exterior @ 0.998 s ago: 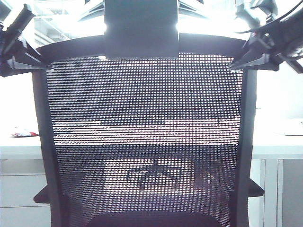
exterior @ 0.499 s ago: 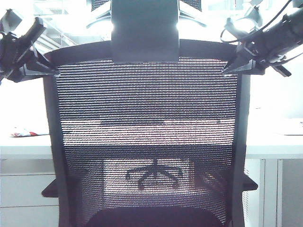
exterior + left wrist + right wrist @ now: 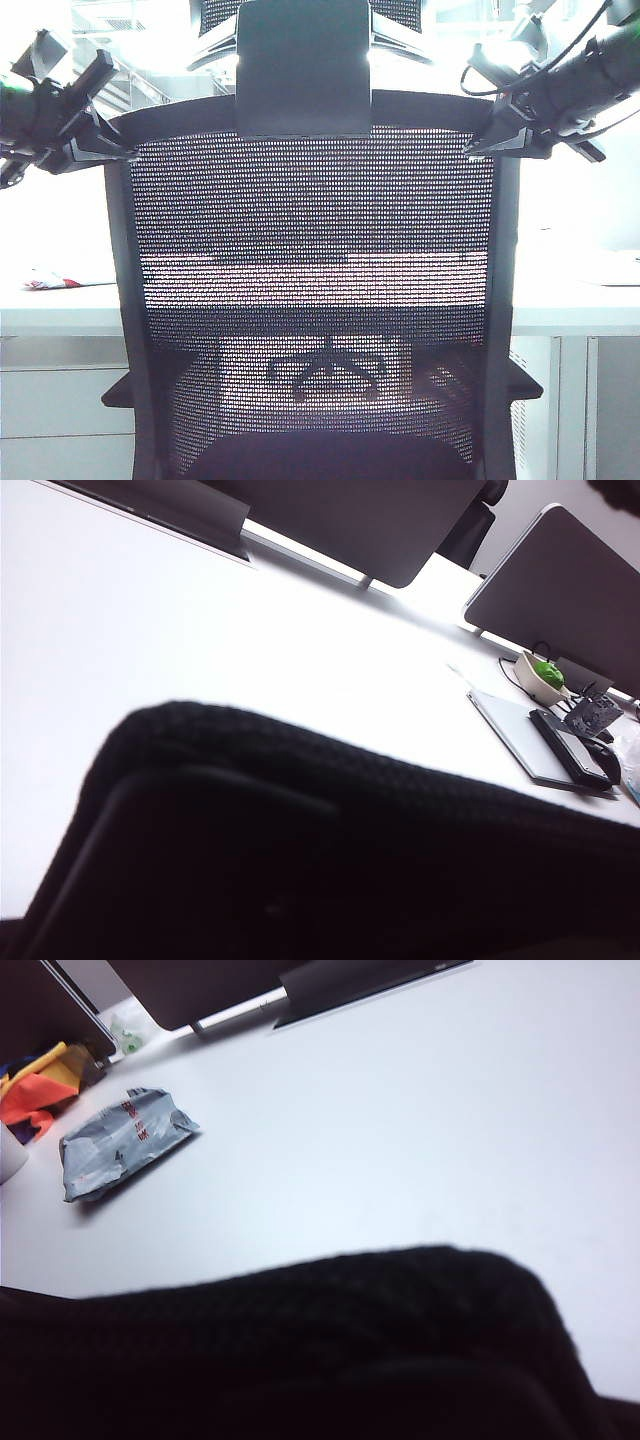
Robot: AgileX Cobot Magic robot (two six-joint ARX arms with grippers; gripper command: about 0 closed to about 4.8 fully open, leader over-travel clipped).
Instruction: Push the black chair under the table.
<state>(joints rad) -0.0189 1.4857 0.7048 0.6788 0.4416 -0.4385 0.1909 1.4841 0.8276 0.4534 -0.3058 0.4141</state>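
Chair: the black chair (image 3: 310, 300) fills your exterior view, its mesh back facing you and its headrest panel (image 3: 303, 65) at the top centre.
Table: the table (image 3: 575, 300) runs across behind the chair; you see its white top through the mesh and on both sides, with pale drawer fronts below.
Position: the chair's armrests sit near the table's front edge in your exterior view; how far the seat reaches under the top you cannot tell.
Left gripper: the left gripper (image 3: 95, 148) is at the upper left corner of the chair back, its tip against the frame; whether its jaws are spread or pressed together you cannot tell.
Right gripper: the right gripper (image 3: 497, 138) is at the upper right corner of the frame, tip touching it; its jaws are likewise not readable.
Left wrist view: the chair's dark top edge (image 3: 330, 860) fills the foreground, with the white tabletop (image 3: 150, 620), a laptop (image 3: 520, 735) and a green object in a bowl (image 3: 545, 675) beyond.
Right wrist view: the chair edge (image 3: 300, 1350) again in front, and a grey packet (image 3: 120, 1155) lying on the tabletop (image 3: 420, 1120).
Beyond: another chair's five-star base (image 3: 328, 372) shows through the mesh, under the table.
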